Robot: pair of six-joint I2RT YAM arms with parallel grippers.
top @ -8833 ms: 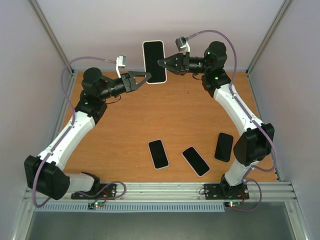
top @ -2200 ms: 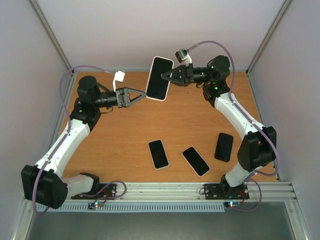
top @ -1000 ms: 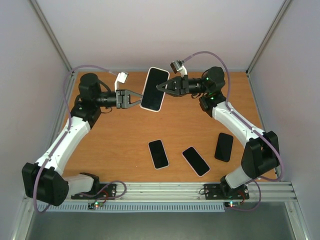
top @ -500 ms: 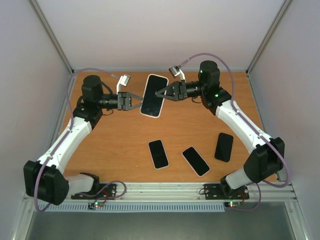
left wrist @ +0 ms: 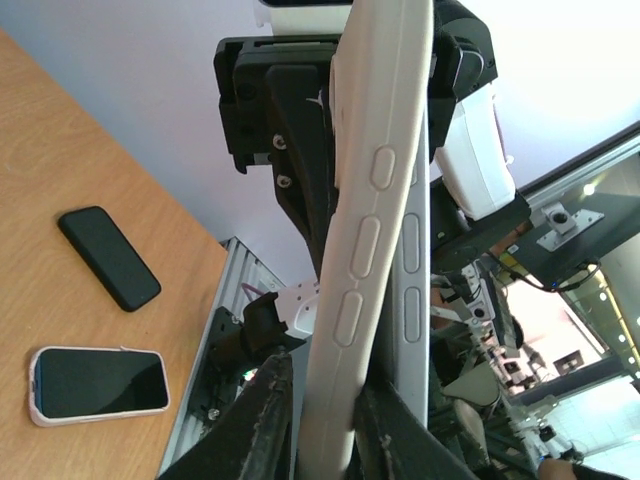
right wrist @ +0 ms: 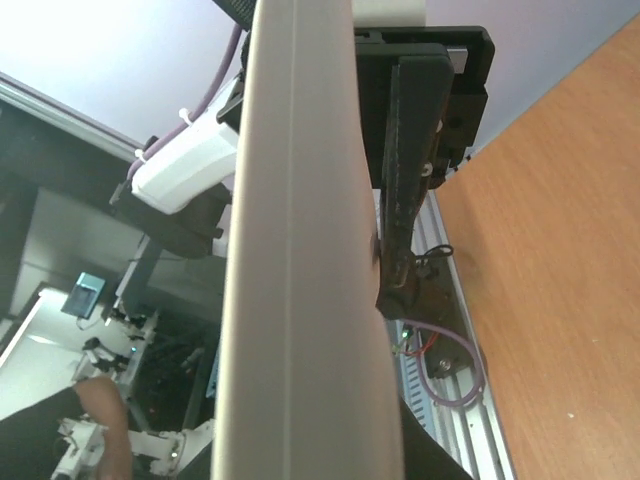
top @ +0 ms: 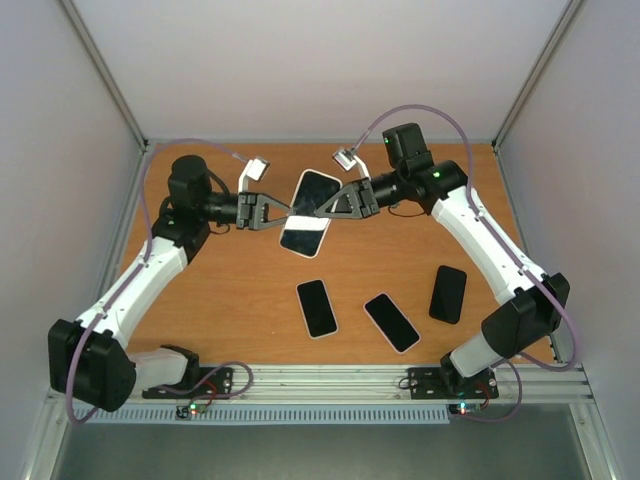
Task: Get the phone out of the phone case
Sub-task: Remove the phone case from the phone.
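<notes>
**Cased phone lowered, both grippers now on it**

Nearest the arm bases, three spare handsets lie flat on the table (top: 225, 290): a white-rimmed phone (top: 316, 307), a second white-rimmed phone (top: 391, 322) just to its right, and a black phone (top: 448, 294) further right. None of them has shifted across the earlier top views.

Beyond them, over the middle of the table, the phone (top: 308, 203) is held in the air, screen up and tilted, inside its white phone case (left wrist: 365, 250). Some seconds ago it stood upright, high against the back wall, carried by the right arm alone. It has since been brought down and toward the bases.

The left gripper (top: 284, 213) is the main change. It stood about half open at first, and a second ago its tips were still only just reaching the left edge. Now it is clamped there. In the left wrist view its fingers (left wrist: 262, 425) press either side of the case's button edge.

The right gripper (top: 325, 209) keeps its tight pinch on the opposite long edge, where it has been throughout. Its own wrist view is filled by the case's smooth side, with the left gripper's black body just behind it.

The two grippers face each other across the phone, with the right arm's wrist swung further in over the table than before.
</notes>
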